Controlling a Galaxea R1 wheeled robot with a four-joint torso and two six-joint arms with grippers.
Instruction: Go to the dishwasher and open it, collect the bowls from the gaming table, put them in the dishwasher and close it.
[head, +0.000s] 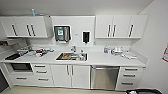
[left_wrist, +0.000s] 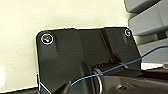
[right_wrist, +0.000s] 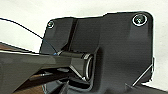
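While robot faces brushed stainless-steel dishwasher (head: 104, 77), door shut under white tabletop (head: 100, 60), step: approach; next needs closer reach to handle. Hand state: can't tell.

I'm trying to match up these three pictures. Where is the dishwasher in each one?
Head view: the dishwasher sits under the counter, right of the sink, between white doors and a drawer stack; its door is shut.
Left wrist view: not in it; the robot's own dark plate and pale floor are there.
Right wrist view: not in it; again the robot's dark plate.
Shared landmark: none across all three; the wrist views share the dark plate.
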